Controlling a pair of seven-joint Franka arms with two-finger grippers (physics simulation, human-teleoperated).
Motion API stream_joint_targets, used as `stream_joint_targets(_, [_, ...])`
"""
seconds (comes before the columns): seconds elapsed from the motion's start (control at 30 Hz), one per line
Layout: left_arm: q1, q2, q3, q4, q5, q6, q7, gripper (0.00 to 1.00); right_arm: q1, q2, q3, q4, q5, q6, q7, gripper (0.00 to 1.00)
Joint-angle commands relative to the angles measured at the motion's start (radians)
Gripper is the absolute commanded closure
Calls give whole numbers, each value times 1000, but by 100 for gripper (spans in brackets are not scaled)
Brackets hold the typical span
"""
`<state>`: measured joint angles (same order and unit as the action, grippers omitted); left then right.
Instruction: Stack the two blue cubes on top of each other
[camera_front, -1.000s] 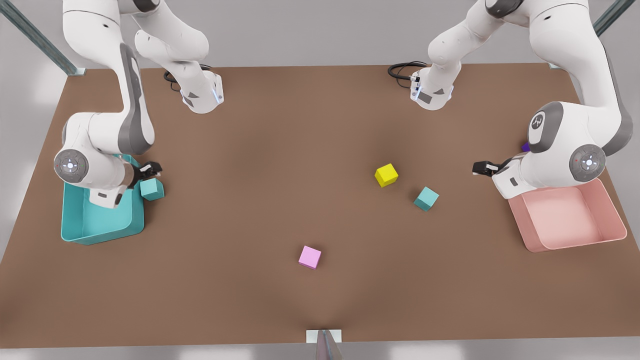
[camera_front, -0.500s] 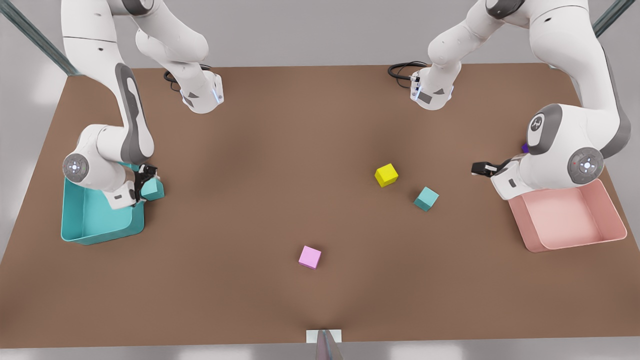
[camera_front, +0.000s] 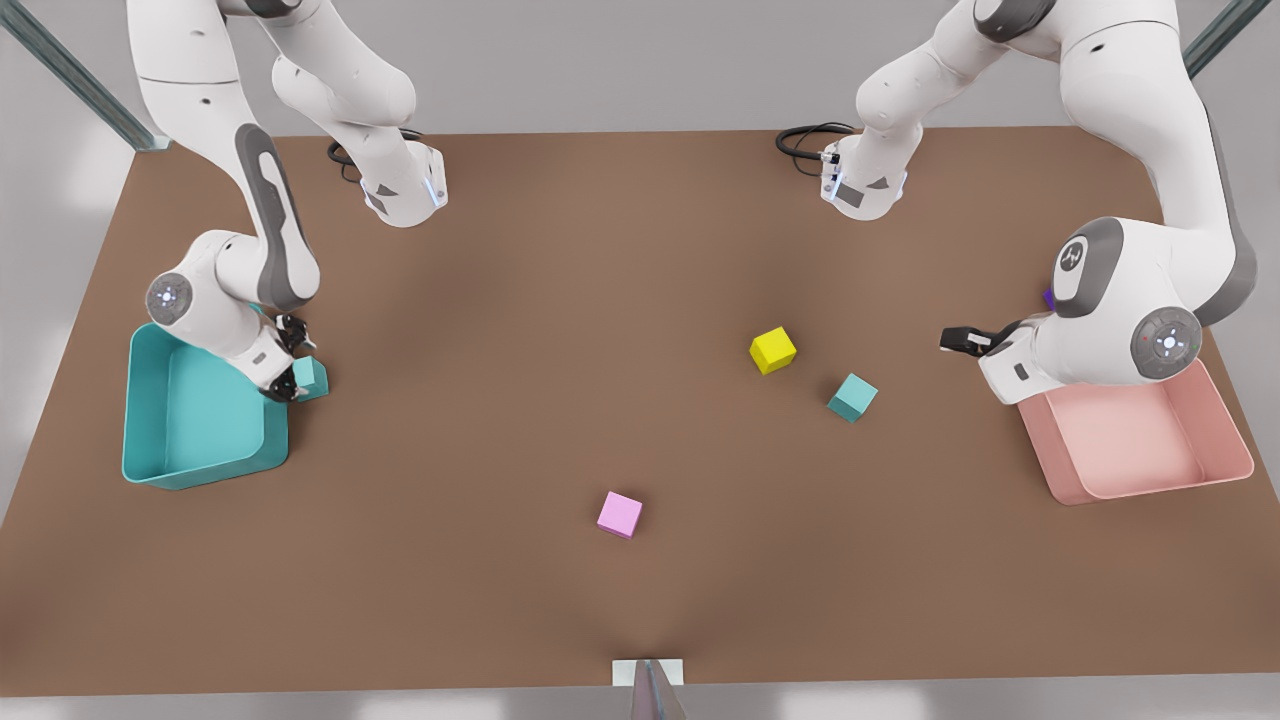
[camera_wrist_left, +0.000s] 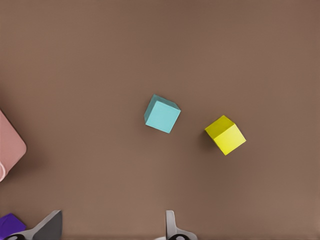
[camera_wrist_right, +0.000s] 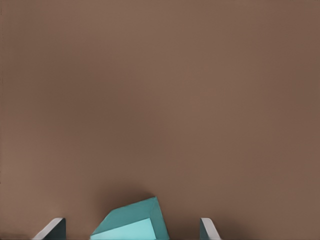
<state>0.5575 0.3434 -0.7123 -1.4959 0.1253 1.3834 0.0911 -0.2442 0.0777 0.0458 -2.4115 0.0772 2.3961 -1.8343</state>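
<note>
cube by bin (camera_front: 311, 377): front view's left, just beside teal bin (camera_front: 150, 440).
right gripper (camera_front: 285, 365): fingers apart astride it, likely to grasp.
second cube (camera_front: 852, 397): right, near yellow cube (camera_front: 773, 350).
left gripper (camera_front: 958, 339): apart, waiting.

I see one blue cube (camera_wrist_right: 131, 222) on the brown table (camera_wrist_right: 160, 100), between the two fingertips (camera_wrist_right: 52, 227) of the right gripper (camera_wrist_right: 131, 229). The fingers stand apart on both sides and do not touch it.
</note>
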Motion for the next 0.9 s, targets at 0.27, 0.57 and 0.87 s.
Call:
stream_joint_targets(0.27, [-1, 0, -1, 0, 0, -1, -2, 0, -47, 47, -14, -20, -10, 113, -550, 0])
stream_joint_targets(0.57, [1, -1, -3, 2, 0, -15, -14, 0, -69, 90, -12, -32, -10, 161, -548, 0])
stream_joint_targets(0.87, [1, 0, -3, 2, 0, -15, -13, 0, -69, 93, -12, -32, -8, 164, -548, 0])
